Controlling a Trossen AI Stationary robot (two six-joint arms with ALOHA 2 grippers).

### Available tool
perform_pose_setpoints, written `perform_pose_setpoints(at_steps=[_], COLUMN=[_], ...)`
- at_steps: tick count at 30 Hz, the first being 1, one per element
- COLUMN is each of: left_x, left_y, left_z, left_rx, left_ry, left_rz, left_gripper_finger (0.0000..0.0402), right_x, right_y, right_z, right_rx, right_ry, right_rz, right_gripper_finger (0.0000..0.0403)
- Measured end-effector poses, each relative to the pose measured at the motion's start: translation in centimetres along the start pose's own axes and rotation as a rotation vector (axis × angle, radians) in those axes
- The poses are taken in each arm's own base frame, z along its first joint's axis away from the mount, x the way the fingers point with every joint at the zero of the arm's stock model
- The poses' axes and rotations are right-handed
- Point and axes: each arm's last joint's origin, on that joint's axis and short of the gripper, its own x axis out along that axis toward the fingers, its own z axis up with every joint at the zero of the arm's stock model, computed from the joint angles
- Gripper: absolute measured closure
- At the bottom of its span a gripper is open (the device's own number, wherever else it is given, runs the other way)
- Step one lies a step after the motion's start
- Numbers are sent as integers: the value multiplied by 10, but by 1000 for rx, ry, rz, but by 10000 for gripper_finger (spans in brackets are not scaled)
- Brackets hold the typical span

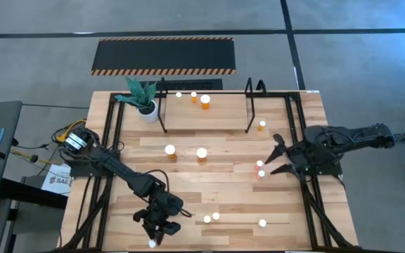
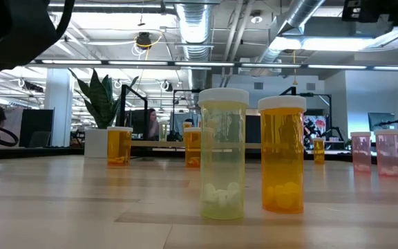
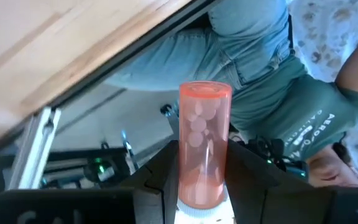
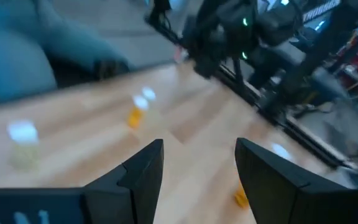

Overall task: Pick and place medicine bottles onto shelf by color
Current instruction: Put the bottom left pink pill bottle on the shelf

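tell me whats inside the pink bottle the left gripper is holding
Round whitish pills show through the pink bottle, clamped in the left gripper. The dark fingers grip its cap end, but the white cap still shows there.

two dark jointed arms; left arm [image 1: 118, 169] base with yellow cables; black two-finger claws.

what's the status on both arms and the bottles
Left gripper shut on pink bottle, at near table edge. Right gripper open, empty, beside two pink bottles. Shelf holds three bottles. Nothing blocking.
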Motion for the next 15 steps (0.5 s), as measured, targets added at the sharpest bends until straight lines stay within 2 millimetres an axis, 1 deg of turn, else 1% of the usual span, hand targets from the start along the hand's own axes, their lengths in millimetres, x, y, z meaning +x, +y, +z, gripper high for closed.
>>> perform_pose_setpoints(at_steps=[5, 8, 13, 15], left_x=[-3, -8, -17, -22], left_y=[-1, -2, -4, -5], left_z=[2, 5, 13, 17], left_rx=[-13, -76, -215, -245], left_ry=[22, 55, 19, -9], left_rz=[-2, -2, -35, -57], left_gripper_finger=[307, 307, 307, 307], right_x=[10, 20, 36, 43], right_y=[-1, -2, -6, -6], right_z=[10, 16, 27, 32], right_rx=[224, 380, 365, 390], right_ry=[-89, -136, -242, -289], right_rz=[52, 82, 88, 99], right_gripper_finger=[180, 180, 180, 180])
